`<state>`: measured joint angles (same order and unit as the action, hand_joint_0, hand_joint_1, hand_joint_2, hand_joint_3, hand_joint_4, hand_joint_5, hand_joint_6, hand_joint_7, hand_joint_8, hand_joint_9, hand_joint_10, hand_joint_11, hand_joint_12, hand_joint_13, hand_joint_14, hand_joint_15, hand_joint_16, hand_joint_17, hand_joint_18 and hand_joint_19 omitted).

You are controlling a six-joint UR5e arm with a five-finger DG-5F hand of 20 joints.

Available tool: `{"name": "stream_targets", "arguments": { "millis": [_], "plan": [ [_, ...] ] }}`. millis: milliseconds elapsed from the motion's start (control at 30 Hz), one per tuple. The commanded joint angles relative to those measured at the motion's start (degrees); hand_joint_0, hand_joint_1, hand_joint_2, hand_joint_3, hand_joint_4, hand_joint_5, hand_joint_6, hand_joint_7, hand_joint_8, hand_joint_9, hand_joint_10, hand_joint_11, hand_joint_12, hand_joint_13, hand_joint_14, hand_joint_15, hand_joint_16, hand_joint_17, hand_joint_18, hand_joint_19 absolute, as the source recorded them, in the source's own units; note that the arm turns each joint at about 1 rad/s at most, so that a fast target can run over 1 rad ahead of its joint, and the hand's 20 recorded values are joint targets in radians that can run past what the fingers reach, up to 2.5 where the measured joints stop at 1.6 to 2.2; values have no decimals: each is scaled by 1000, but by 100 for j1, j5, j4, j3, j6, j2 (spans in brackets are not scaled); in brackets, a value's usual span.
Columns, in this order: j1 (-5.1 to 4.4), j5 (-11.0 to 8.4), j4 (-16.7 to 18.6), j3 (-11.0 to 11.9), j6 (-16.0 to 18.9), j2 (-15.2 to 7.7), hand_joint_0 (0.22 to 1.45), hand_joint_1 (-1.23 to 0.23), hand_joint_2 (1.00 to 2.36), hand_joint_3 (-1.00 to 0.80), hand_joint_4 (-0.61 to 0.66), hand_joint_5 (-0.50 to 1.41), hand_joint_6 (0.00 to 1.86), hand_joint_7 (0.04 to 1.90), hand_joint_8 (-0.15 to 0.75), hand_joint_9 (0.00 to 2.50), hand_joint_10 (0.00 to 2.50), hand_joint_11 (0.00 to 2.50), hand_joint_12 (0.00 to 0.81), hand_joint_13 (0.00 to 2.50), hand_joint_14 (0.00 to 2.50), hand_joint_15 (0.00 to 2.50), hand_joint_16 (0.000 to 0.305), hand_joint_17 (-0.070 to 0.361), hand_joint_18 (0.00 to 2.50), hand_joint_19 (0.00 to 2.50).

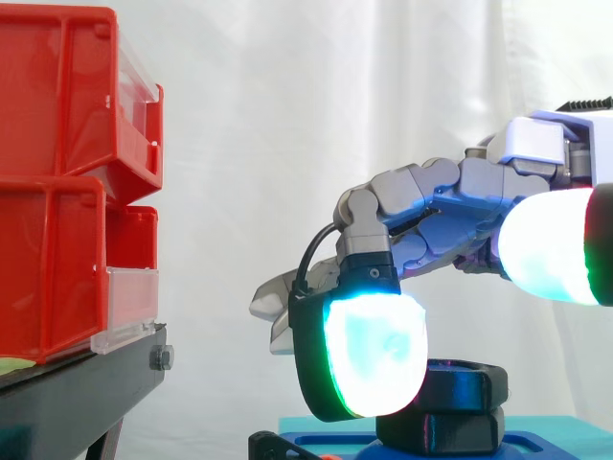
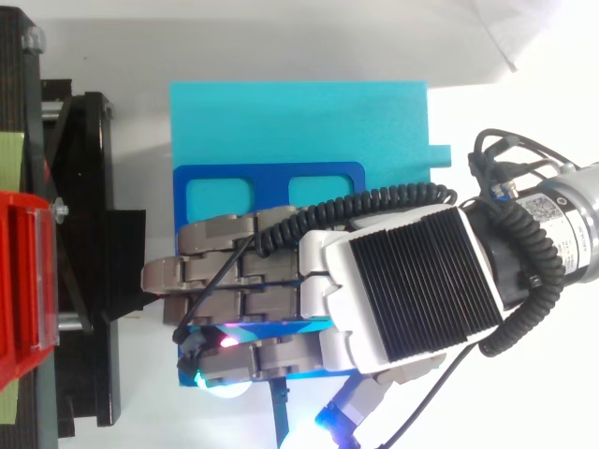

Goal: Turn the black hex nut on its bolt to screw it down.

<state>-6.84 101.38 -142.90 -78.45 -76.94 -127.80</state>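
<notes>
The black hex nut [image 1: 462, 386] sits on its bolt, which stands up from a blue fixture [image 2: 267, 171] on a teal foam block [image 2: 299, 112]. In the side view the nut is low and right of centre, with its left part hidden. My hand [image 1: 460, 196] comes in from the right and reaches over the nut, dropping beside it on the camera side. From above, my hand [image 2: 402, 281] covers the fixture's near half and hides the nut. How the hand meets the nut cannot be made out.
Red bins [image 1: 57, 192] are stacked on a black stand [image 1: 86, 393] at the left, about a hand's length from the nut. In the top view the stand [image 2: 84, 234] runs along the left side. A white curtain hangs behind.
</notes>
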Motion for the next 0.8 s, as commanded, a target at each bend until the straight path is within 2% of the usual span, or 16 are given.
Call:
{"name": "stream_targets", "arguments": {
  "millis": [0,267,767],
  "plan": [
    [-2,-4,61,-4,-5,1,495,-270,1000,-500,283,-146,502,1189,251,600,10,317,307,421,4,63,49,111,415,248],
    [-2,-4,104,-4,-5,1,496,-271,1000,-500,290,-147,502,1188,252,597,11,322,306,424,2,64,49,111,415,245],
    [60,23,87,-13,-14,-8,497,-272,1000,-500,287,-143,502,1202,250,596,10,315,307,425,3,61,49,111,416,249]
  ]
}}
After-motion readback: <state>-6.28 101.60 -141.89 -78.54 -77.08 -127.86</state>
